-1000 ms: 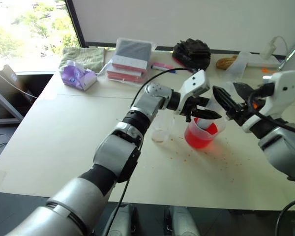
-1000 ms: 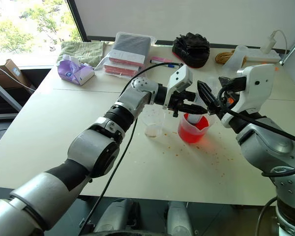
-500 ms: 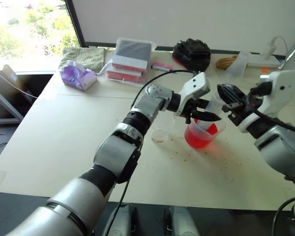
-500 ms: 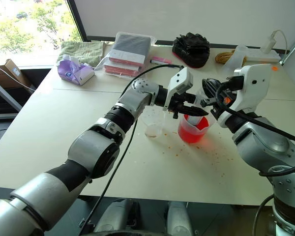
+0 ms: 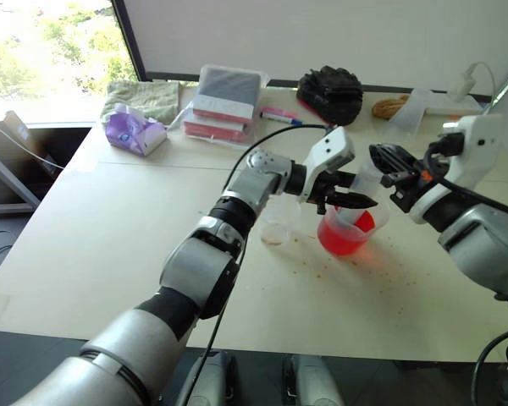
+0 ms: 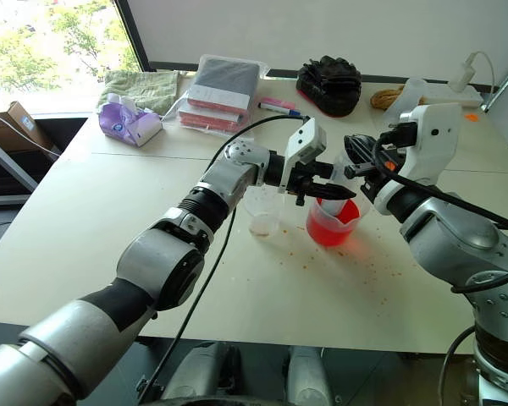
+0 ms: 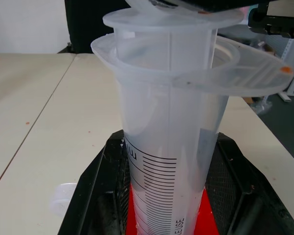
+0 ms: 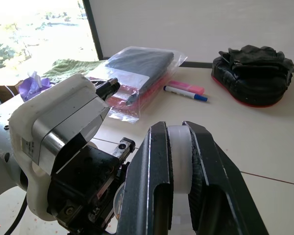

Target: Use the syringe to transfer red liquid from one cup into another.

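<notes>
One small clear plastic cup [image 5: 276, 232] and one larger clear spouted beaker [image 5: 347, 230] of red liquid [image 5: 343, 239] stand close together on the pale worktop [image 5: 110, 228]. One clear scale-marked syringe [image 7: 171, 147] stands upright over the beaker, the left gripper [image 5: 349, 200] reaching level across with jaws closed on its barrel. The right gripper [image 5: 389, 165], level, has jaws clamped on what seems the white plunger top [image 8: 179, 156].

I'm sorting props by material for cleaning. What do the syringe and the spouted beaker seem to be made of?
The syringe looks like frosted translucent plastic: the tabletop shows dimly through its barrel, and black scale marks are printed on it. The spouted beaker appears to be clear, smooth plastic, since the red liquid shows through its wall. Glass can't be ruled out.
</notes>
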Controlling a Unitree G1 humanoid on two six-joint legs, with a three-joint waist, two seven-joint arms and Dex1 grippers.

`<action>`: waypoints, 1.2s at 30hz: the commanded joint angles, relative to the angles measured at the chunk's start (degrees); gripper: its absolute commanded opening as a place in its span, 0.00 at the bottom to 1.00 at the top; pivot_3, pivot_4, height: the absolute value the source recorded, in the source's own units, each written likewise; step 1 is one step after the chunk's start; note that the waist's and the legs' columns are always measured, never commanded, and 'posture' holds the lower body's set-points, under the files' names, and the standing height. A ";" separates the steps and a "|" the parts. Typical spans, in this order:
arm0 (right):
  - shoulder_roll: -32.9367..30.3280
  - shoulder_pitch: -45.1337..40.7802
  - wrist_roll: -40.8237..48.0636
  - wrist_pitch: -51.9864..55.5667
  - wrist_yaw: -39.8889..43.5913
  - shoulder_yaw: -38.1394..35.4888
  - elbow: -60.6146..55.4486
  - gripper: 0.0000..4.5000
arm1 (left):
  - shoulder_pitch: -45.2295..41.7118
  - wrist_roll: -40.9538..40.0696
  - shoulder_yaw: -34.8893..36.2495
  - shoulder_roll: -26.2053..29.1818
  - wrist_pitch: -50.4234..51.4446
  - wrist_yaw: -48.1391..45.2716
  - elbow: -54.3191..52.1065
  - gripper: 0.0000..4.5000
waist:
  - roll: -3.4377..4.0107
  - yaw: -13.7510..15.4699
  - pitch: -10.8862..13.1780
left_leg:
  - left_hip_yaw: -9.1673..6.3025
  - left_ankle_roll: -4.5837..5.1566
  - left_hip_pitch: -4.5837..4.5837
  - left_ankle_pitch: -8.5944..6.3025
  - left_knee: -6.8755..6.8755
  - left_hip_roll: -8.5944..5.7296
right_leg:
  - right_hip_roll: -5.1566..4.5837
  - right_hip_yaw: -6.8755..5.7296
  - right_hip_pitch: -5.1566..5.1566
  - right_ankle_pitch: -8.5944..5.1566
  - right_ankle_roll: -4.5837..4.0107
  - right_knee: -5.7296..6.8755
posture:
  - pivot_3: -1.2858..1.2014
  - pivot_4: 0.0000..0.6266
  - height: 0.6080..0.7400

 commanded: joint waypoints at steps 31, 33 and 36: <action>-8.70 -8.61 4.52 -3.29 -0.66 -6.33 3.80 0.03 | 3.81 -0.04 -3.66 -0.97 0.62 -1.94 -5.10 0.35 | 0.00 0.01 0.00 | 0.00 0.02 -0.04 -0.01 -0.02 0.04 | -0.03 0.00 0.00 0.00 0.00 -0.12 | 0.52 0.24 1.00; -8.70 -8.65 4.58 -3.40 -0.62 -6.42 3.88 0.03 | 3.78 -0.03 -3.66 -0.99 0.63 -1.92 -5.09 0.35 | -0.01 0.02 0.00 | 0.00 0.02 -0.04 -0.01 -0.02 0.04 | -0.03 0.00 0.00 0.00 0.00 -0.14 | 0.52 0.24 1.00; -8.75 -8.75 4.75 -3.58 -0.51 -6.68 3.88 0.03 | 3.91 -0.06 -3.75 -1.02 0.73 -2.06 -5.32 0.35 | -0.01 0.01 0.00 | 0.00 0.02 -0.05 -0.01 -0.04 0.04 | -0.03 0.00 0.00 0.00 0.00 -0.17 | 0.52 0.24 1.00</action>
